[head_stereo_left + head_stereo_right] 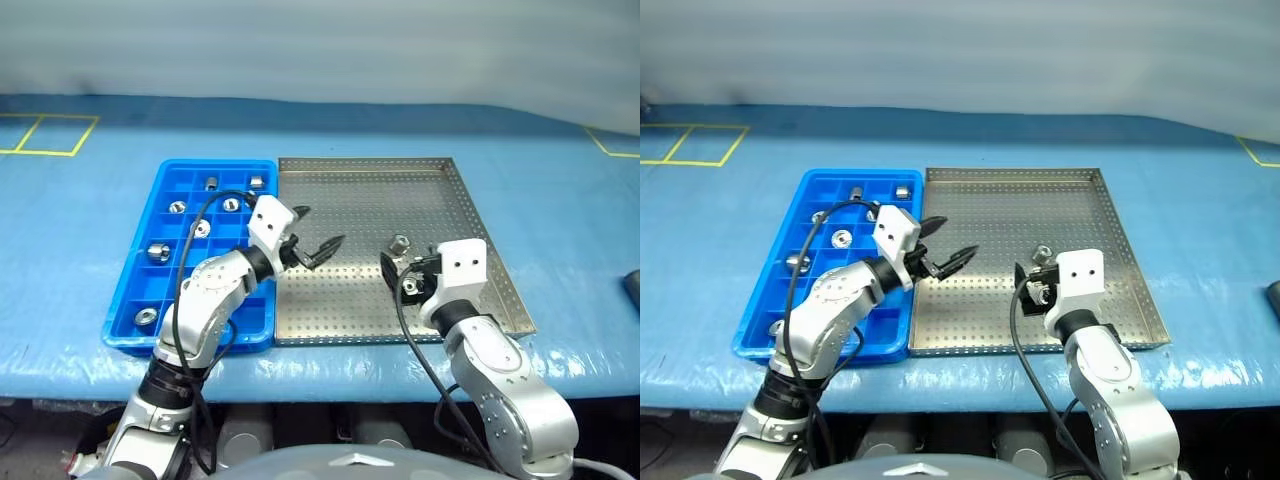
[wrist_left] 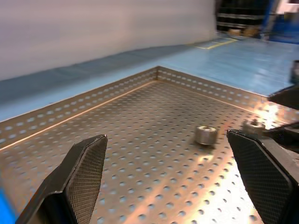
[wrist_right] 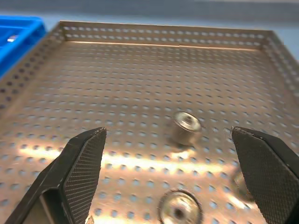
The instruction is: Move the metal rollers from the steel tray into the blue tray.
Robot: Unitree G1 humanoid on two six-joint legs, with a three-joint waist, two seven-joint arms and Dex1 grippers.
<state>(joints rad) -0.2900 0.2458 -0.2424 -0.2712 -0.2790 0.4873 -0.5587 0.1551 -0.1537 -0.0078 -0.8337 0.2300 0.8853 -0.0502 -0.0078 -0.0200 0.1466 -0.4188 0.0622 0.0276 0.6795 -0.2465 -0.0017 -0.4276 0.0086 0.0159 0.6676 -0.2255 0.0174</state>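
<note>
We count at least seven metal rollers (image 1: 178, 207) in the blue tray (image 1: 128, 283), which sits touching the left side of the steel tray (image 1: 370, 200). At least two shiny rollers sit on steel: one (image 3: 186, 126) just ahead of the right pincer (image 3: 177, 182), another (image 3: 179, 210) between its fingers. Left pincer (image 1: 312, 236) over steel's left part. Both pincers spread apart, empty.

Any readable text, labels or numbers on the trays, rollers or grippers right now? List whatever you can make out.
None readable.
Steel tray: only rows of holes, no lettering.
Blue tray: no label or number.
Metal rollers: no markings visible.
Yellow tape lines on the table cover: plain outlines, no characters.
</note>
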